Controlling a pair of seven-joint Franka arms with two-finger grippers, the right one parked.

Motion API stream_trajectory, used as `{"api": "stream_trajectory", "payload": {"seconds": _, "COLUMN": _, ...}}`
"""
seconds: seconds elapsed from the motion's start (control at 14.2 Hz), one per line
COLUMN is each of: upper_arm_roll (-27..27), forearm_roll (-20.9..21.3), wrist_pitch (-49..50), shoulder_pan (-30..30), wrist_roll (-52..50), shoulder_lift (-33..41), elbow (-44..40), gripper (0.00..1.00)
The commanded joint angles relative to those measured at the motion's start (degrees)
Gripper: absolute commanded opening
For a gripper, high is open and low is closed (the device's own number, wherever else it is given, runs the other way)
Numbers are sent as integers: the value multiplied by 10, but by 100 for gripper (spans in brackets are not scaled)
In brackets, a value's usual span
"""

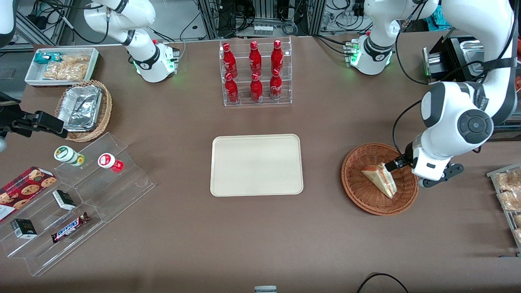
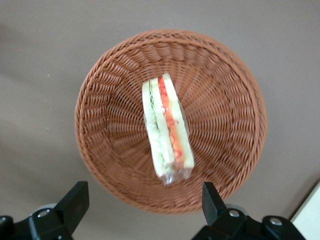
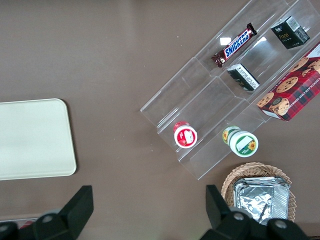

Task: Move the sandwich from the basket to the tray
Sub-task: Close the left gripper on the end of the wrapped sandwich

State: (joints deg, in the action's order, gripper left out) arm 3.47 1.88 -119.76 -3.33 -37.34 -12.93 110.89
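The sandwich (image 1: 380, 179) (image 2: 166, 130), a plastic-wrapped white-bread wedge with red and green filling, lies in the round reddish-brown wicker basket (image 1: 354, 191) (image 2: 105, 150). My left gripper (image 1: 397, 165) (image 2: 144, 192) hovers over the basket's rim on the working arm's side, open, with nothing between its black fingers (image 2: 75, 197). It is well above the sandwich's level and does not touch it. The cream tray (image 1: 256, 165) (image 2: 311, 215) (image 3: 35, 137) lies flat at the table's middle, bare, a short way from the basket toward the parked arm's end.
A clear rack of red bottles (image 1: 256, 73) stands farther from the camera than the tray. Toward the parked arm's end are a stepped acrylic shelf with snacks (image 1: 77, 195), a lighter wicker basket with foil trays (image 1: 83, 110) and a white bin (image 1: 61, 65). A rack of pastries (image 1: 508, 191) sits at the working arm's end.
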Motion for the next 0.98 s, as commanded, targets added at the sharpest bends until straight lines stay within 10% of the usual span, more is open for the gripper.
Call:
{"api": "stream_trajectory", "payload": {"seconds": 0.0, "upper_arm_roll": 2, "forearm_roll": 1, "wrist_pitch": -62, "shoulder_pan": -3, "wrist_roll": -104, "shoulder_lift": 11, "elbow": 46, "gripper": 100}}
{"api": "stream_trajectory", "payload": {"seconds": 0.91, "upper_arm_roll": 2, "forearm_roll": -4, "wrist_pitch": -151, "shoulder_pan": -18, "wrist_roll": -238, "shoulder_lift": -78, "elbow": 58, "gripper": 100}}
